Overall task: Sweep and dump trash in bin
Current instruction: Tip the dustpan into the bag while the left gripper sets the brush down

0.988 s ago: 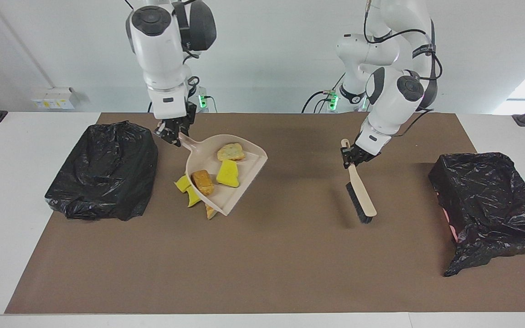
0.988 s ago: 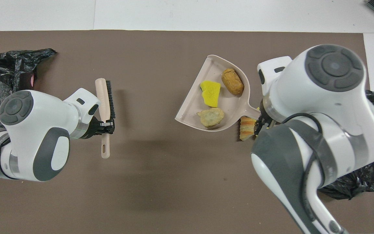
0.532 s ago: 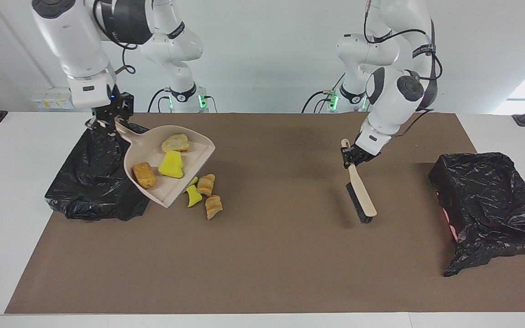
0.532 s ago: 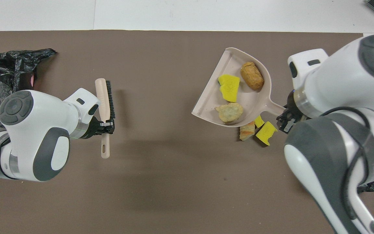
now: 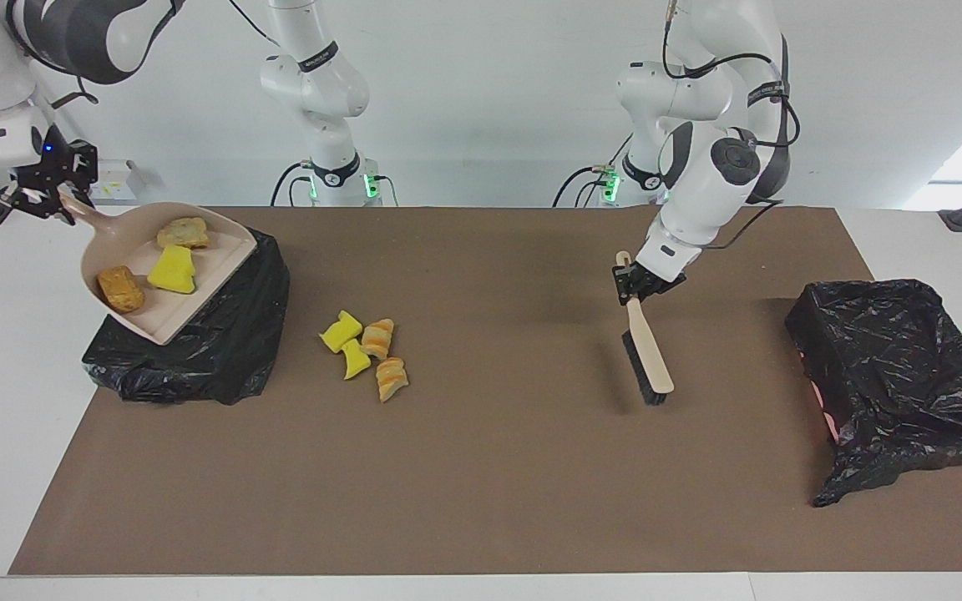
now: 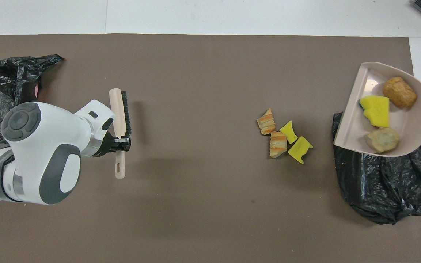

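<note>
Swinging away from the middle of the mat, the right gripper has carried the beige dustpan toward the right arm's end of the table within the last second, and the pan now hangs over the black-bagged bin there. It is clamped on the pan's handle, and the pan is still held about level over the bag. Three pieces of trash ride inside: a yellow sponge piece, a tan bread-like chunk and a paler chunk. That load looks ready to be tipped out, so the dumping step seems close.

Four leftover pieces, two yellow and two tan-orange, lie uncovered on the brown mat beside the bin, well apart from both grippers. By the look of it, a second sweep is needed.

The left gripper waits, closed on the handle of the brush, its bristles low over the mat near the second bagged bin.
</note>
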You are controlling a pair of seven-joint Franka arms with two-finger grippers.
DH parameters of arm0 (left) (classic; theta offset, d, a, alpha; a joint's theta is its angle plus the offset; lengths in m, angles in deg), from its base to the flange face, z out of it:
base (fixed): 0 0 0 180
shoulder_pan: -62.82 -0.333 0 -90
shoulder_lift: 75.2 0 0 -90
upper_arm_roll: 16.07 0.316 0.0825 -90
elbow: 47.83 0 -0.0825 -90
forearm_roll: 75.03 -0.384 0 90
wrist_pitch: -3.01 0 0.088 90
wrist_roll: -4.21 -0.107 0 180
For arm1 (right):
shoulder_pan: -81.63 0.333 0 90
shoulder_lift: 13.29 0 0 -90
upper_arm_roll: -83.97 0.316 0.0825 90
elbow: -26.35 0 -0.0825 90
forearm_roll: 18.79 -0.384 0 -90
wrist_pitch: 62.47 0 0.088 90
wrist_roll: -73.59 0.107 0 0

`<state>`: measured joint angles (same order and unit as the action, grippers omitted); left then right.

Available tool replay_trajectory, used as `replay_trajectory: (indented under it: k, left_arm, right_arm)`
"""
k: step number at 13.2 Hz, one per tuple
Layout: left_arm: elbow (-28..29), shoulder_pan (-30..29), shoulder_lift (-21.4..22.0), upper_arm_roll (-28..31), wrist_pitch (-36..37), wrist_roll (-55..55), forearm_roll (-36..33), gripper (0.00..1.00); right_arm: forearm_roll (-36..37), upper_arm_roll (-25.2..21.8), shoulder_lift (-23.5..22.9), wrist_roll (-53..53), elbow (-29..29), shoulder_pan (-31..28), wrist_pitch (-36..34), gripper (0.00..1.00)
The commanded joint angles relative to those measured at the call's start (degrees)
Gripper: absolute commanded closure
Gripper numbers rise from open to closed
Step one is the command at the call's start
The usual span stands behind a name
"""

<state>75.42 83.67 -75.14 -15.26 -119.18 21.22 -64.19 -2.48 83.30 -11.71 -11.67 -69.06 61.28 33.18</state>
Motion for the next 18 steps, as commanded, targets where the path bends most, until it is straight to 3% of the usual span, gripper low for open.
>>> replay_trajectory:
  k: [1,5,9,14,18]
  left_arm:
    - [2.5,6.5,3.2,0.3,0.7,6.6,-0.8,1.0]
    - [8.5,17.4,7.2,0.3,0.6,14.4,-0.8,1.0]
    - [13.8,23.2,11.2,0.3,-0.1,20.7,-0.8,1.0]
    - [19.4,26.4,11.4,-0.9,-6.3,23.3,-0.9,1.0]
    - [22.4,27.3,11.3,-1.2,-8.9,23.3,-0.9,1.0]
  right_arm:
    - [9.9,1.1,4.1,-0.9,-7.9,0.2,5.7,1.0]
    - [21.5,1.5,4.0,-0.8,-13.7,0.4,10.1,1.0]
    - [27.4,1.7,4.7,-2.1,-18.0,2.0,11.7,1.0]
    - [35.2,1.8,5.0,-8.5,-18.8,6.9,12.3,1.0]
    - [40.3,1.9,5.0,-7.8,-18.0,8.9,9.4,1.0]
